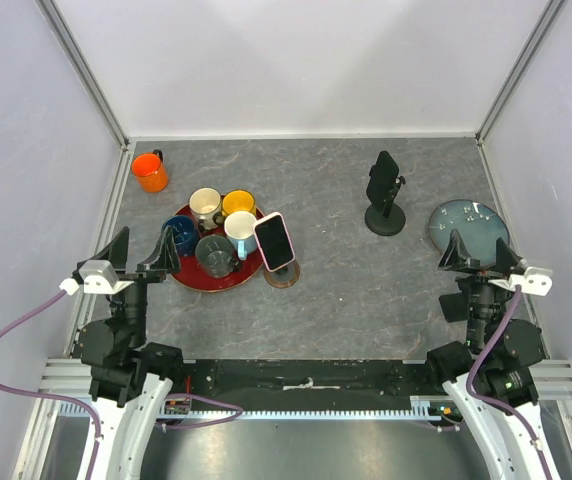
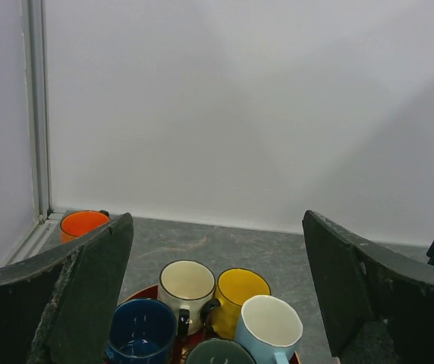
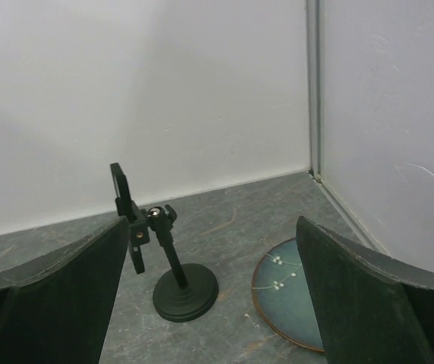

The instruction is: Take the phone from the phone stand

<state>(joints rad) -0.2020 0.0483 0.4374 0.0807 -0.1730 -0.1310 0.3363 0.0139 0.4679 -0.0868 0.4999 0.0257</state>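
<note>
Phone (image 1: 274,241) propped on stand (image 1: 284,276), long axis near–far — left hand (image 1: 143,247), right hand (image 1: 480,252) agape, empty

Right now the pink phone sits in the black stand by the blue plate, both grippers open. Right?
Not quite. The black stand by the blue plate is empty, as the right wrist view shows; the pink phone stands beside the red tray of mugs. The left gripper and right gripper are open.
</note>
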